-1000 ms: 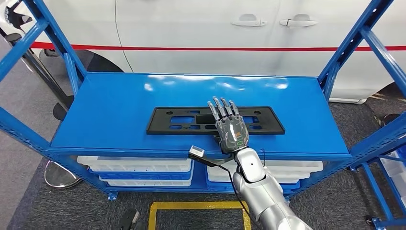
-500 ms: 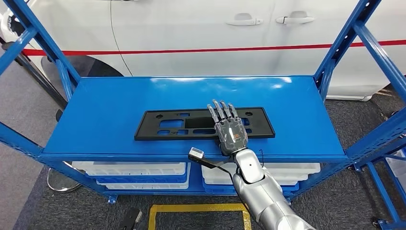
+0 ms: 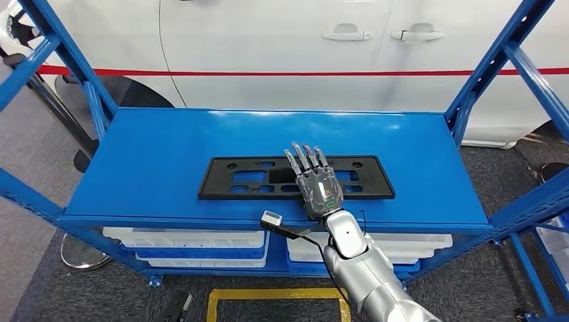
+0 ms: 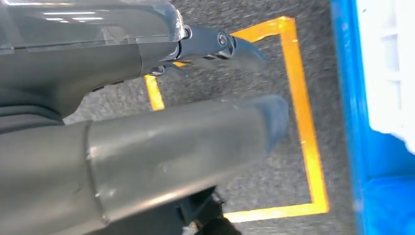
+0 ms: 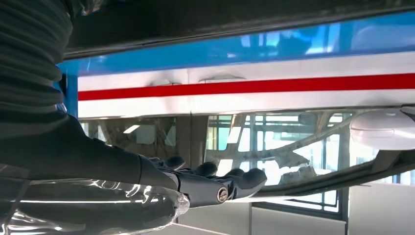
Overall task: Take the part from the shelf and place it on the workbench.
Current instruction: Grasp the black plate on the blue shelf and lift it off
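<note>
A: Since half a second ago the whole view has swung a bit, so that's the camera moving. The part (image 3: 296,178) and right hand (image 3: 317,185) sit much the same relative to each other as before.

B: Yeah, agreed. Right hand lies flat, palm down, over the middle of the part, fingers (image 3: 303,158) stretched out and slightly apart, pointing toward the shelf's back edge. Not curled round anything that I can see, so I can't tell whether it's actually grasping the part or just resting on it.

A: And the part itself?

B: Long flat black frame with cutouts, lying flat on the top shelf (image 3: 168,147), long side parallel to the front edge and nearer the front than the back, roughly centred between the side posts.

A: Left hand?

B: Left hand (image 4: 215,46) hangs over grey carpet with a yellow tape outline (image 4: 303,127). Nothing in it; its fingers look blurred, but it's open.

A: Beyond the shelf there's a white car (image 3: 282,47) with a red stripe. White bins (image 3: 201,240) sit on the lower level.
</note>
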`<state>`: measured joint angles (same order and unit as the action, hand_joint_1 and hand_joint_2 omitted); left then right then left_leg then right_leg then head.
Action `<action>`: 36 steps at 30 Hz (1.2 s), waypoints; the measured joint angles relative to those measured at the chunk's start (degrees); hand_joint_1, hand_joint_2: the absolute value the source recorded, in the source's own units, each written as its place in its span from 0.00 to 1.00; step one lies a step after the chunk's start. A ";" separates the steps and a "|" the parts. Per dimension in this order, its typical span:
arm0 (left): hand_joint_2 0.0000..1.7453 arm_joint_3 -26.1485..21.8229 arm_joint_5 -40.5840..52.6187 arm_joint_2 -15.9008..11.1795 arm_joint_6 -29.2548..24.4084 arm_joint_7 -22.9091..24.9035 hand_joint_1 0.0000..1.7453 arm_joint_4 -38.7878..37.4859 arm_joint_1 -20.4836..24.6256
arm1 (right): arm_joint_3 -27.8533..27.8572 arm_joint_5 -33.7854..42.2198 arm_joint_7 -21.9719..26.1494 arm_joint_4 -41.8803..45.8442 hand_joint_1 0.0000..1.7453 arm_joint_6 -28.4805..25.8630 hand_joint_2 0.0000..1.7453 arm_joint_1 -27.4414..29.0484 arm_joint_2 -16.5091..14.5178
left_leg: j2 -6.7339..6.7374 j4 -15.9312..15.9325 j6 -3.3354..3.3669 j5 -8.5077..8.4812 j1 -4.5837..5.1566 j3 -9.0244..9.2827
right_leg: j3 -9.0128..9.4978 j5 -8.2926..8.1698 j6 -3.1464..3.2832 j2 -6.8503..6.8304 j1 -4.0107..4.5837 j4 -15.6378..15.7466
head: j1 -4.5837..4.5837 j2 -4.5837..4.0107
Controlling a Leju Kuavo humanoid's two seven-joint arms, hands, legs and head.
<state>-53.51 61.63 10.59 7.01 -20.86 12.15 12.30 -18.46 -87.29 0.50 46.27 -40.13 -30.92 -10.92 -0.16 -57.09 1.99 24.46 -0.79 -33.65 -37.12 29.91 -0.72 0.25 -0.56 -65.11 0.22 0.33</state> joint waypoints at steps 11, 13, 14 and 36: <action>0.00 0.00 -0.63 0.16 -0.01 -0.83 0.00 0.00 0.04 | -0.06 1.62 0.16 -0.07 1.00 0.00 1.00 0.30 0.80 | -0.20 -1.48 -1.70 1.33 0.19 -0.10 | 1.31 -4.30 0.60 0.03 -0.19 5.25 | 0.03 0.00; 0.00 0.02 -0.65 0.16 -0.30 -0.88 0.00 0.00 0.05 | -0.05 1.63 0.23 0.26 1.00 0.00 1.00 0.39 0.89 | -0.15 -2.33 -2.29 2.14 0.00 -0.42 | 1.42 -4.40 1.36 0.05 -0.27 5.47 | 0.03 0.00; 0.00 0.04 -0.66 0.16 -0.54 -0.90 0.00 0.00 0.09 | -0.05 1.66 0.33 0.53 1.00 0.00 1.00 0.38 0.89 | -0.13 -4.09 -2.54 3.29 -0.05 -1.18 | 1.51 -4.45 1.70 0.00 -0.37 5.60 | 0.03 0.00; 0.00 -0.04 -2.89 -0.45 -5.41 -1.53 0.00 0.00 1.00 | 1.96 3.39 2.99 6.62 1.00 0.00 1.00 2.66 1.42 | 0.02 -0.52 0.04 0.47 0.15 0.09 | -3.52 -0.73 -0.54 -0.09 -0.39 -5.17 | -0.01 0.00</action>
<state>-53.55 58.74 10.14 1.60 -22.39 12.15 13.30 -16.50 -83.90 3.49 52.89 -40.13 -28.26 -9.51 -0.14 -57.61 2.03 24.93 -0.64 -33.57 -40.64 29.18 -1.26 0.16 -0.95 -70.28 0.22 0.33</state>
